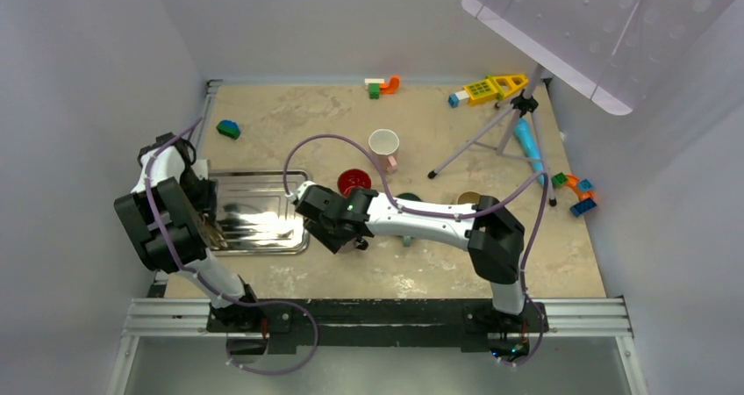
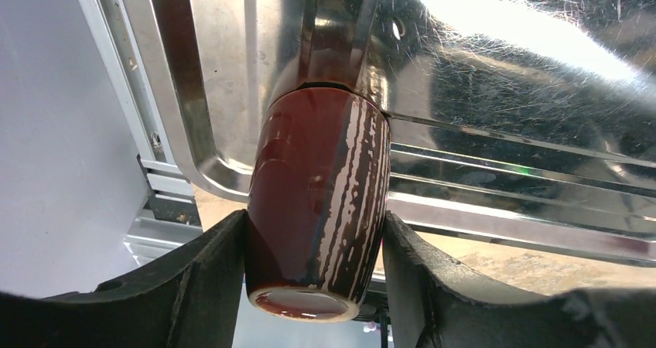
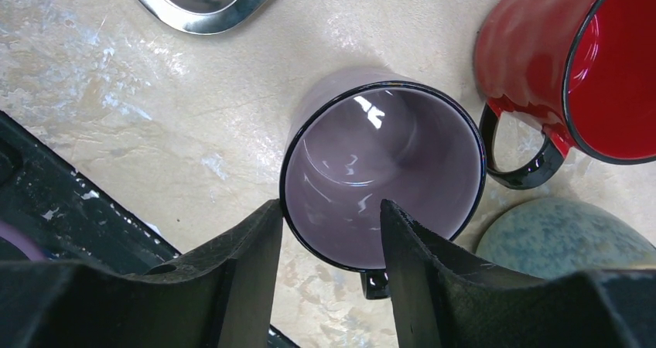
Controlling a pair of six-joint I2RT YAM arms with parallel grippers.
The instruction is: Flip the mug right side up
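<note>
A brown mug with cream streaks (image 2: 317,201) sits in the steel tray (image 2: 495,170) with its rim against the tray floor and its base towards the left wrist camera. My left gripper (image 2: 313,218) is shut on it, one finger pressing each side of its body. In the top view that gripper (image 1: 213,233) is at the tray's left edge and covers the mug. My right gripper (image 3: 329,209) is open over an upright lilac mug (image 3: 387,155). It straddles the near rim, with one finger outside and one inside.
A red mug (image 3: 541,54) stands upright just beyond the lilac one, next to a blue-green round object (image 3: 565,240). A white mug (image 1: 383,145), a tripod (image 1: 500,127) and toy blocks (image 1: 487,88) sit farther back. The tray's corner (image 3: 201,0) is close to the right gripper.
</note>
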